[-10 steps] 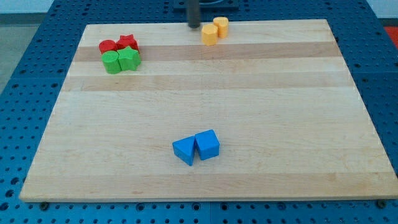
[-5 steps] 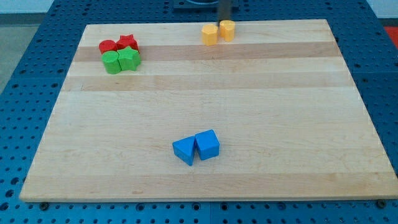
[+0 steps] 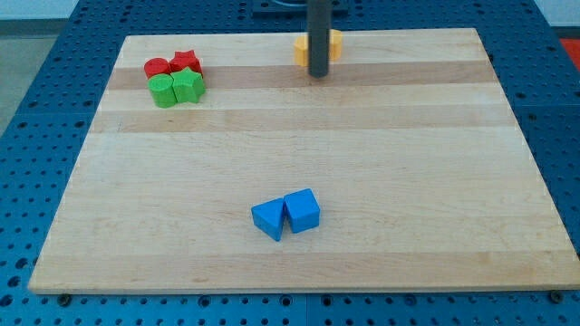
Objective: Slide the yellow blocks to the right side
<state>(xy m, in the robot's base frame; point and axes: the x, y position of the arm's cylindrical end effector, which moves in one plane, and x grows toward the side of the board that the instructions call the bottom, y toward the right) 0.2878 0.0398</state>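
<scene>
Two yellow blocks sit side by side near the top middle of the wooden board [image 3: 299, 136]: the left yellow block [image 3: 300, 50] and the right yellow block [image 3: 335, 43], both partly hidden behind the dark rod. My tip [image 3: 318, 75] rests on the board just below the pair, in front of the gap between them.
A red round block [image 3: 157, 67] and a red star block [image 3: 187, 62] sit at the top left, with a green round block [image 3: 164, 91] and a green block [image 3: 188, 87] just below them. Two blue blocks [image 3: 269, 219] [image 3: 303, 210] lie at the lower middle.
The rod moved from left of the yellow blocks, along the top edge, then down in front of them. The right yellow block shifted slightly down and to the right.
</scene>
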